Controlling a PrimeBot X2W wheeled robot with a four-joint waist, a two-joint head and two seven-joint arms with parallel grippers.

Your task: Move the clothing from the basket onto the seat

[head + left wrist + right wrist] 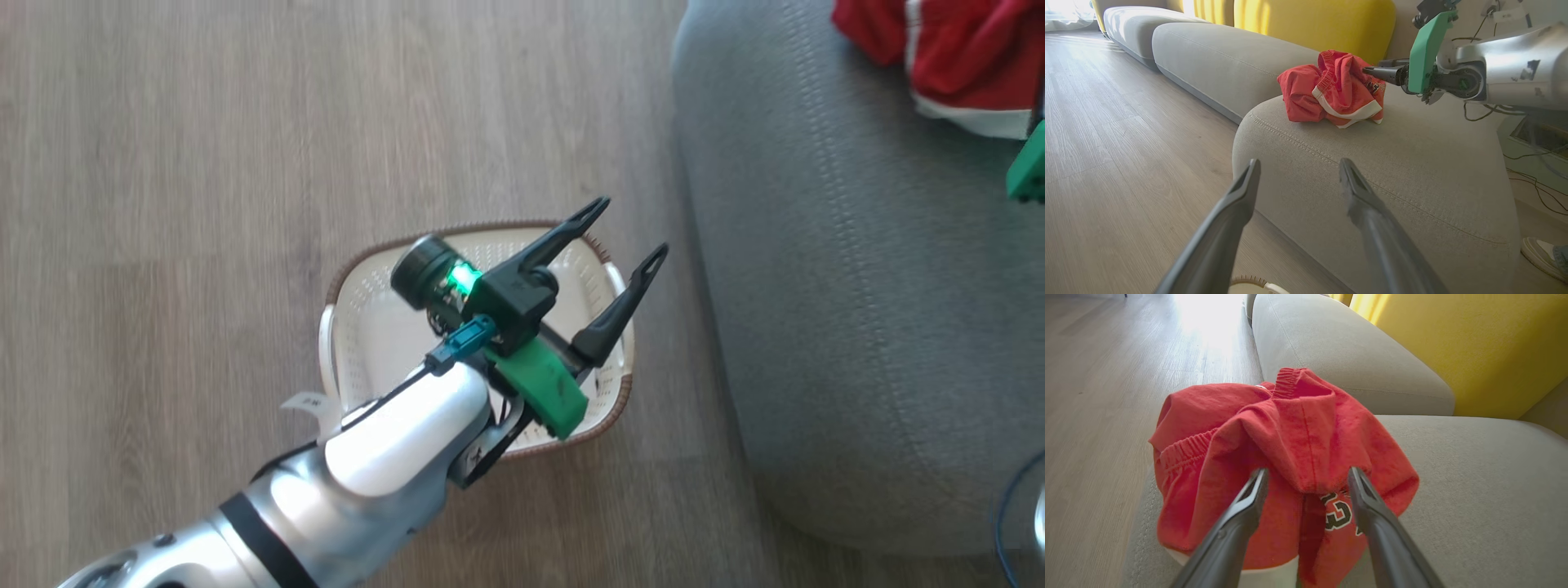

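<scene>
Left gripper [633, 224]: 2 fingers spread wide, pointing up-right in head view.
Left forearm [392, 433]: pale, slanting up from the lower left.
Right gripper [1308, 473]: 2 fingers apart.

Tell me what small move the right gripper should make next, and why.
Probably pull the right gripper straight back from the clothing: its jaws are open, the pile lies on the seat, and what shows of the basket looks empty.

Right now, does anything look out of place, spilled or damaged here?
Nothing looks spilled or damaged. The red clothes lie in a crumpled heap on the grey sofa, not folded, and the white basket stands upright on the floor with no clothes seen inside it. Loose cables trail on the floor beside the sofa.
</scene>
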